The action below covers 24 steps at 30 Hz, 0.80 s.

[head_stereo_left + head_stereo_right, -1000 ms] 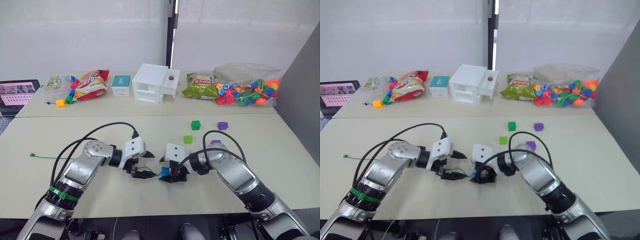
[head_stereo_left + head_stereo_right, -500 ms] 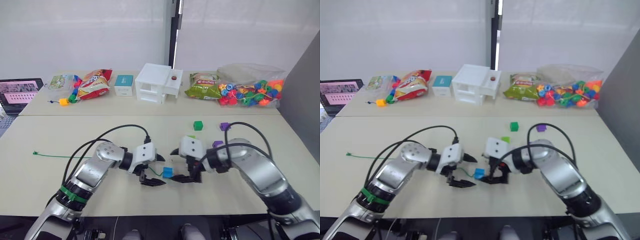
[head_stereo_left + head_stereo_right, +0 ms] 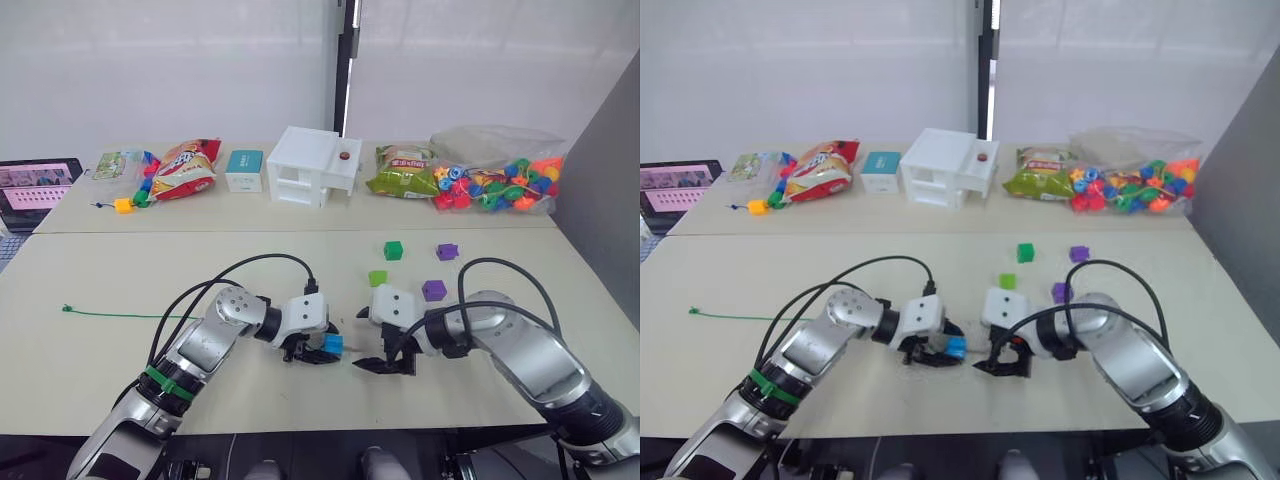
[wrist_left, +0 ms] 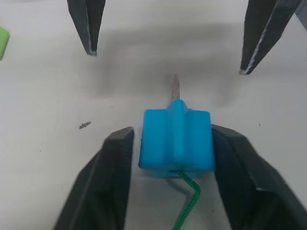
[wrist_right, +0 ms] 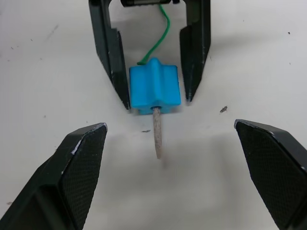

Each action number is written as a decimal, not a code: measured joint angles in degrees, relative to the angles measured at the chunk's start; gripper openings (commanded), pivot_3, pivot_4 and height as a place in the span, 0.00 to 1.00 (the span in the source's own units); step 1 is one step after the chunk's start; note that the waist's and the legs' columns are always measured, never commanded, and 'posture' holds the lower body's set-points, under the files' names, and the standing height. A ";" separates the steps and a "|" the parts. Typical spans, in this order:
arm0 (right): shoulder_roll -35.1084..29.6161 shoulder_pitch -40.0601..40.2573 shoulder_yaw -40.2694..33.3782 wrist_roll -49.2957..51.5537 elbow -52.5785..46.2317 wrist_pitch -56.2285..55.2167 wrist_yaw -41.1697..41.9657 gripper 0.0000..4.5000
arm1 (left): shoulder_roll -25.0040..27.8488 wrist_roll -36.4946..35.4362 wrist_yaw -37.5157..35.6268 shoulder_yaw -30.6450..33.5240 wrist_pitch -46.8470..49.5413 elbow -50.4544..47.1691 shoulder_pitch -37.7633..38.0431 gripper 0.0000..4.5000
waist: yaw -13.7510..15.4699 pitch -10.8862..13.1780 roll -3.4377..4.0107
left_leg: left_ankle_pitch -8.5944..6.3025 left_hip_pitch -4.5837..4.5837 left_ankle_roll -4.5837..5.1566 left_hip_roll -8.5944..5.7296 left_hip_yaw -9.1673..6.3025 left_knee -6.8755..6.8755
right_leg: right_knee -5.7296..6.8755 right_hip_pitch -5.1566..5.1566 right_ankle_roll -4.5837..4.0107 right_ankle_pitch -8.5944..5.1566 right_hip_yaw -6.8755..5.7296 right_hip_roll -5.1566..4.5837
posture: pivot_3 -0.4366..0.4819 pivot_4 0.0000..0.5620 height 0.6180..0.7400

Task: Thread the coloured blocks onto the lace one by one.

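Note:
A light blue block lies on the table with the lace through it. My left gripper is closing on this block, its fingers just off two opposite sides. The lace's stiff pale tip pokes out of the block toward my right gripper, which stands open just short of it. The green lace trails left to its knotted end. Two green blocks and two purple blocks lie loose beyond my right gripper.
Along the far table stand a clear bag of mixed beads, two snack bags, a white box, a teal box and a short bead string with a yellow cube. A laptop sits far left.
My left gripper has moved right onto the light blue block and closed in on it. My right gripper has drawn back to the right, still open.

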 measured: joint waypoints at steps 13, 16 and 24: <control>2.76 0.52 3.70 -4.01 8.22 -10.02 -0.07 0.61 | 0.04 0.01 -1.15 -0.13 0.00 0.00 -0.07 0.31 | -0.18 0.00 0.00 | 0.00 0.08 0.00 0.01 0.00 0.00 | 0.02 0.05 0.00 0.00 0.00 0.01 | 0.48 0.27 1.00; 2.93 0.52 3.95 -4.39 8.84 -11.50 0.17 0.36 | 0.04 0.04 -1.30 -0.20 0.00 0.00 -0.09 0.31 | -0.14 0.00 0.00 | 0.00 0.09 0.00 0.00 0.00 0.01 | 0.02 0.07 0.00 0.00 0.00 0.01 | 0.48 0.27 1.00; 3.05 0.52 4.43 -5.78 8.58 -12.08 0.76 0.00 | 0.26 0.40 -1.58 -0.49 0.01 0.00 -0.65 0.31 | -0.11 0.00 0.00 | 0.00 0.09 0.00 0.00 0.00 0.02 | 0.03 0.08 0.00 0.00 0.00 0.01 | 0.48 0.27 1.00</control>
